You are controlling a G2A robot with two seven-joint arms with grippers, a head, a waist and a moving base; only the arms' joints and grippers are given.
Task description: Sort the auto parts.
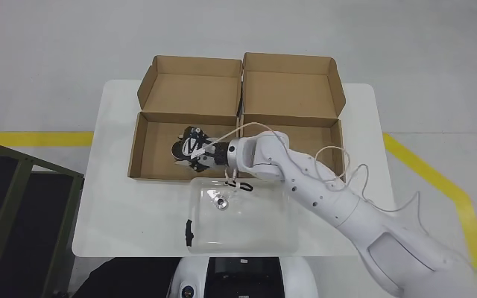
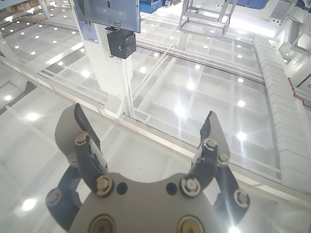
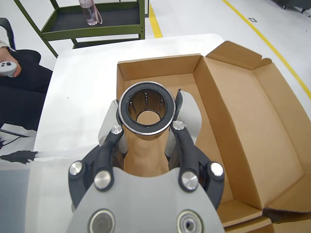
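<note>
My right gripper (image 3: 147, 109) is shut on a metal linear bearing (image 3: 147, 107), a hollow cylinder with a black end ring and ball rows inside. It hangs over the left cardboard box (image 3: 243, 127), whose brown floor shows through the bore. In the top view the right gripper (image 1: 192, 147) holds the bearing (image 1: 188, 146) above the left box (image 1: 153, 156). A small round metal part (image 1: 220, 201) lies in the clear plastic tray (image 1: 276, 235) at the table's front. My left gripper (image 2: 145, 127) is open, holds nothing and points up at the ceiling.
A second open cardboard box (image 1: 320, 145) stands to the right of the first, both with lids folded back. A black clip (image 1: 189, 232) sits on the tray's left edge. A green shelf cart (image 3: 97, 22) with a pink bottle (image 3: 88, 5) stands beyond the table.
</note>
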